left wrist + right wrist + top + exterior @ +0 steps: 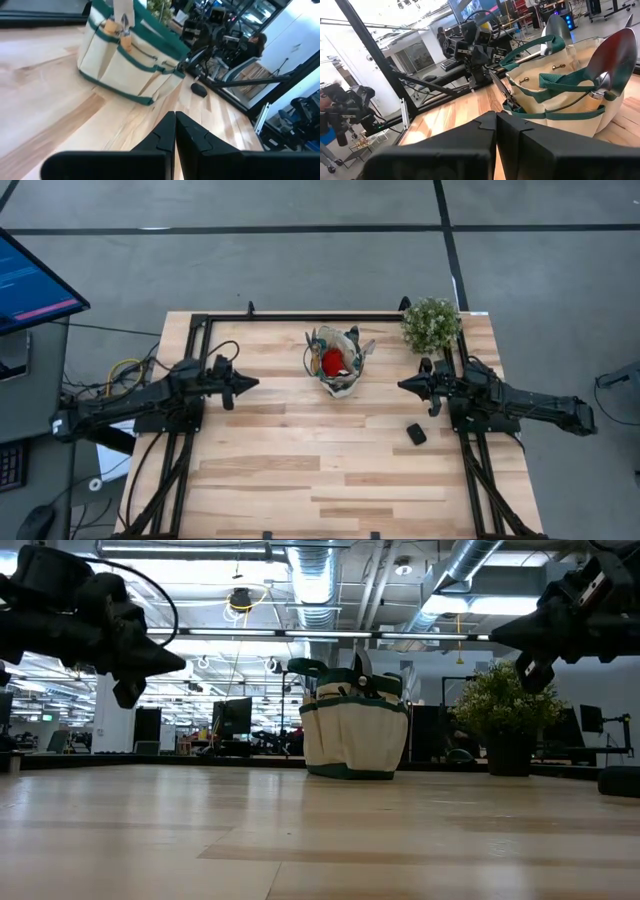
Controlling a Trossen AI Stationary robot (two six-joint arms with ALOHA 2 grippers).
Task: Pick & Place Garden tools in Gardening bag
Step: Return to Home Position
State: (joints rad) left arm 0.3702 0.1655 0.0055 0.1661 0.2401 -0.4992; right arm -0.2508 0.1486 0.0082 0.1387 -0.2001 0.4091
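Observation:
The beige gardening bag with dark green trim stands upright on its base at the table's far middle. It also shows in the low view. A red glove and metal tool heads stick out of its top; a wooden-handled tool sits in an outer pocket. My left gripper is shut and empty, hovering left of the bag. My right gripper is shut and empty, hovering right of the bag.
A bushy green potted plant stands at the far right corner. A small black block lies on the table near my right arm. A black frame runs along the far edge and both sides. Bare wood lies toward the near edge.

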